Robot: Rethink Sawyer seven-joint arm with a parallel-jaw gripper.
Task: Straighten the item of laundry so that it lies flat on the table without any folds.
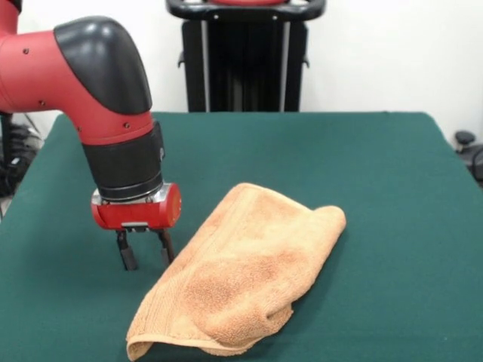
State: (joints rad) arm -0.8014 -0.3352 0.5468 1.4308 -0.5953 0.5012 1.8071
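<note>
On the green counter [377,166], near centre, the orange towel [241,275] lies folded over itself; no label or writing legible. Tool [145,253] just left, fingers spread, pinching nothing.

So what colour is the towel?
Light orange-tan towel, plain terry; shows best in the front view.

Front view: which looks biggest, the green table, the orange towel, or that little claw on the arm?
1. The table, by far.
2. The towel, folded over.
3. The end effector, open; it looks smallest.
</note>
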